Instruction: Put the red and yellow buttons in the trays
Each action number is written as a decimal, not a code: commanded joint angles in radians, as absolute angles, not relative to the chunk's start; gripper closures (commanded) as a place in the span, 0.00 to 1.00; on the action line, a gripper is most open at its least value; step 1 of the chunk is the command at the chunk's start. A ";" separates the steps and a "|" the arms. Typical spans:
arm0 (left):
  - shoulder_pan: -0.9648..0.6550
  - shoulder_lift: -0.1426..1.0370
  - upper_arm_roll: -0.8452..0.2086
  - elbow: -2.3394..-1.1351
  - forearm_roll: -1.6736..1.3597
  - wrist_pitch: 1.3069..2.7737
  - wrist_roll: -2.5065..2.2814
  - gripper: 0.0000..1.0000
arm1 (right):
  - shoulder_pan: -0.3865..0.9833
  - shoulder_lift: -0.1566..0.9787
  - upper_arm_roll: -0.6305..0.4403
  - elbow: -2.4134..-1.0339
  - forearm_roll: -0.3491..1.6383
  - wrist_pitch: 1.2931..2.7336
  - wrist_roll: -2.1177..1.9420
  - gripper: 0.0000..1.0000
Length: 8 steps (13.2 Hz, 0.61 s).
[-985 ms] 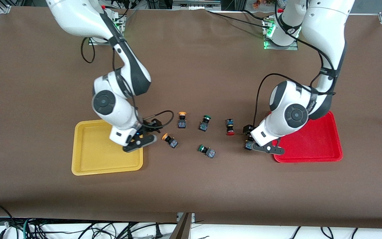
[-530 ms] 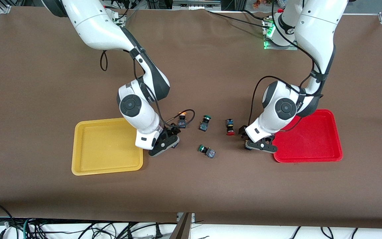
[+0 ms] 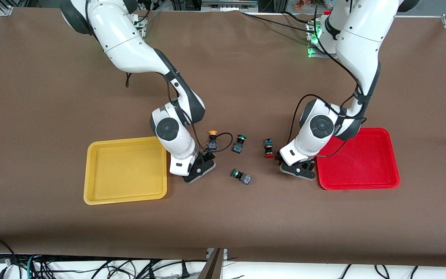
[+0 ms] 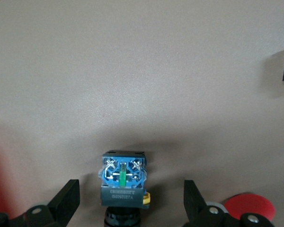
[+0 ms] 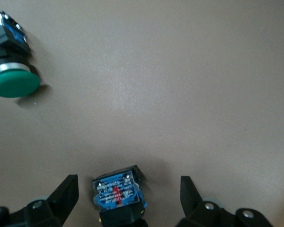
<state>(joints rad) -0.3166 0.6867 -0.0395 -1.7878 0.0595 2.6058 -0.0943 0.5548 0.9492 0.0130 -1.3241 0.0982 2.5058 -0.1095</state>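
Two grippers: both low at the brown table (image 3: 52,97), each with fingers spread wide around a switch, not clamped on it
Left gripper (image 3: 297,170): just beside the red tray (image 3: 358,182), toward the right arm's end of it; a button with a blue-ended body (image 4: 123,177) sits between its fingers (image 4: 66,203), touching neither
Red button (image 3: 268,149): on the table just beside the left gripper; its red cap shows at the left wrist view's edge (image 4: 248,206)
Right gripper (image 3: 199,170): just beside the yellow tray (image 3: 91,170); a second dark-bodied button (image 5: 118,196) lies between its fingers (image 5: 64,196)
Yellow button (image 3: 212,140): near the right gripper, farther from the front camera
Green buttons: one (image 3: 239,144) beside the yellow button, one (image 3: 241,176) between the two grippers
Trays: neither holds a button
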 commanded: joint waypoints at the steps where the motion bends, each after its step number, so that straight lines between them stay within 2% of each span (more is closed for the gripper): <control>1: -0.319 0.684 -0.032 -1.795 0.084 2.623 -0.078 0.71 | 0.563 0.959 0.012 -1.299 0.094 2.507 -0.115 0.29; 2: -0.319 0.680 -0.032 -1.798 0.083 2.617 -0.078 0.82 | 0.563 0.959 0.012 -1.299 0.092 2.505 -0.115 0.43; 4: -0.307 0.649 -0.031 -1.801 0.084 2.597 -0.081 0.89 | 0.561 0.951 0.012 -1.302 0.086 2.497 -0.124 0.68; 5: -0.295 0.617 -0.031 -1.792 0.083 2.532 -0.083 0.92 | 0.557 0.950 0.012 -1.302 0.086 2.494 -0.127 0.80; 6: -0.281 0.577 -0.031 -1.783 0.080 2.449 -0.084 0.93 | 0.551 0.945 0.011 -1.302 0.083 2.473 -0.129 0.88; 8: -0.240 0.511 -0.031 -1.749 0.068 2.279 -0.089 0.93 | 0.535 0.884 0.002 -1.295 0.081 2.340 -0.135 0.89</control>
